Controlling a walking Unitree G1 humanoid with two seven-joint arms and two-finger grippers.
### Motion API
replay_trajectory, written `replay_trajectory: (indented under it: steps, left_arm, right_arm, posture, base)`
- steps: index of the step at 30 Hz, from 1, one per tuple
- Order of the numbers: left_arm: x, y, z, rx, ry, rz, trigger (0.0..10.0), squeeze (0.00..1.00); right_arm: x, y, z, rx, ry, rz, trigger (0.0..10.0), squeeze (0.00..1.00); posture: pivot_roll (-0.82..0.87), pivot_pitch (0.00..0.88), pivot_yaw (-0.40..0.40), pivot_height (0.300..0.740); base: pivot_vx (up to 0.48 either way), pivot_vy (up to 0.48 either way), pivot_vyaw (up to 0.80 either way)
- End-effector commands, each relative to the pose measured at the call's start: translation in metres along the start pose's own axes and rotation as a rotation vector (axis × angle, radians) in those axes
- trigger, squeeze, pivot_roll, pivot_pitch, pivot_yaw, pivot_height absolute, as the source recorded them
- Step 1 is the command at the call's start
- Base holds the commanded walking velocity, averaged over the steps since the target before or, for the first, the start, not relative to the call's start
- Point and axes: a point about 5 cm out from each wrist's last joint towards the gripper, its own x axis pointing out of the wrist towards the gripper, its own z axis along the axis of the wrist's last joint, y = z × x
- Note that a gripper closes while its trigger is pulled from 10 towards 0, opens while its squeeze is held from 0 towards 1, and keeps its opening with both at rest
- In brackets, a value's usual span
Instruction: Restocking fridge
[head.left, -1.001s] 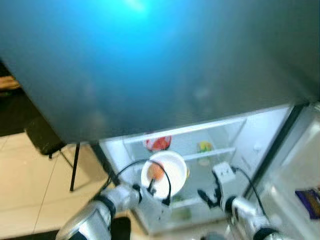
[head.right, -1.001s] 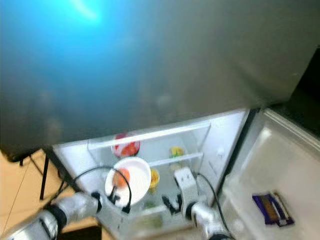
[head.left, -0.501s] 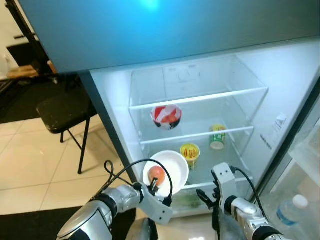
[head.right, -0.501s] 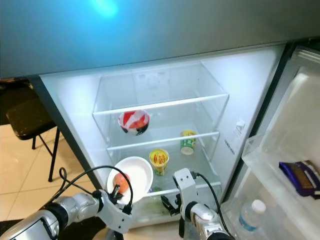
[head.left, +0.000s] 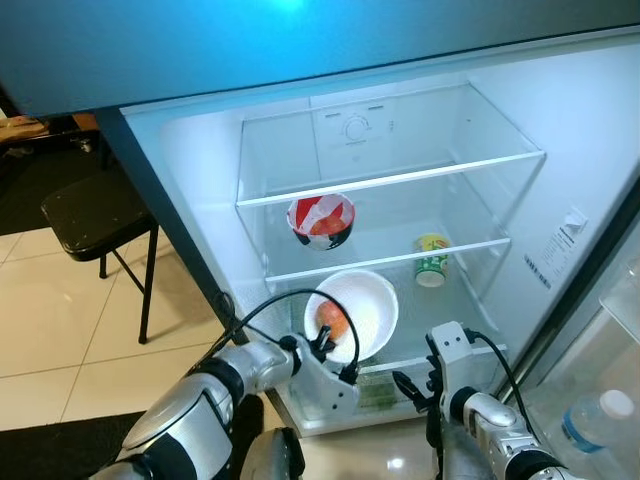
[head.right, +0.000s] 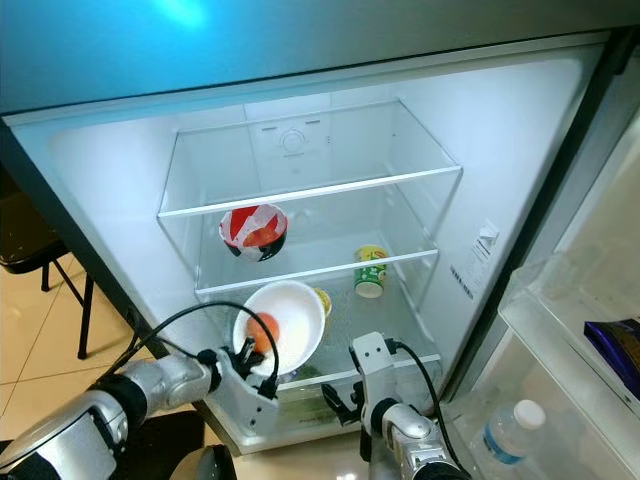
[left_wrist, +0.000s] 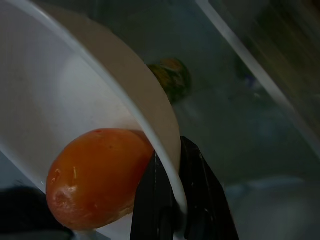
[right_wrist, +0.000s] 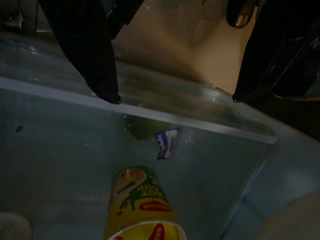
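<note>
**Bowl with fruit heading for the lower shelf**

Bowl (head.left: 352, 312) first: we have this white dish clamped at its rim by our left gripper (head.left: 333, 358), fingers closed across the edge, with an orange fruit (head.left: 331, 321) lying inside against the low side. It hangs tilted at the fridge (head.left: 200, 180) opening, just in front of the lower glass shelf (head.left: 480, 352). Our right gripper (head.left: 414, 386) hovers near that shelf's front edge, fingers spread and empty, looking in at a yellow cup (right_wrist: 144, 212). A red-and-white bowl (head.left: 321, 218) sits on the shelf above, and a green cup (head.left: 432, 259) on the lower one. We judge the safest move is levelling the dish before sliding it in, keeping clear of the yellow cup.
</note>
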Motion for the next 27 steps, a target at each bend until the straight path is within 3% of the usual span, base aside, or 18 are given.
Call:
replay_trajectory:
  steps: [1, 5, 7, 14, 24, 27]
  left_arm:
    - [0.004, 0.015, 0.005, 0.036, -0.045, 0.040, 10.0, 0.00]
    - [0.005, 0.027, 0.006, 0.055, -0.065, 0.067, 10.0, 0.00]
    - [0.005, 0.047, 0.006, 0.087, -0.088, 0.112, 10.0, 0.00]
    - [0.006, 0.064, 0.005, 0.108, -0.088, 0.138, 10.0, 0.00]
    - [0.002, 0.086, -0.012, 0.110, 0.024, 0.110, 10.0, 0.00]
    - [-0.002, 0.099, -0.022, 0.095, 0.093, 0.130, 10.0, 0.00]
  right_arm:
    - [0.001, 0.001, 0.003, 0.007, -0.021, 0.006, 10.0, 0.00]
    - [0.001, 0.001, 0.003, 0.008, -0.026, 0.007, 10.0, 0.00]
    - [0.000, 0.000, 0.003, 0.011, -0.035, 0.008, 10.0, 0.00]
    - [-0.001, 0.000, 0.002, 0.013, -0.042, 0.006, 10.0, 0.00]
    - [-0.007, 0.004, -0.006, 0.013, -0.065, 0.015, 10.0, 0.00]
    - [-0.009, 0.006, -0.010, 0.016, -0.079, 0.018, 10.0, 0.00]
  posture:
    - [-0.14, 0.000, 0.096, 0.550]
    - [-0.14, 0.000, 0.099, 0.550]
    - [-0.15, 0.000, 0.108, 0.550]
    - [-0.16, 0.000, 0.118, 0.550]
    - [-0.20, 0.049, 0.144, 0.550]
    - [-0.22, 0.084, 0.159, 0.550]
  base:
    - [0.000, 0.000, 0.00]
    - [0.000, 0.000, 0.00]
    - [0.000, 0.000, 0.00]
    - [0.000, 0.000, 0.00]
    - [0.000, 0.000, 0.00]
    - [0.000, 0.000, 0.00]
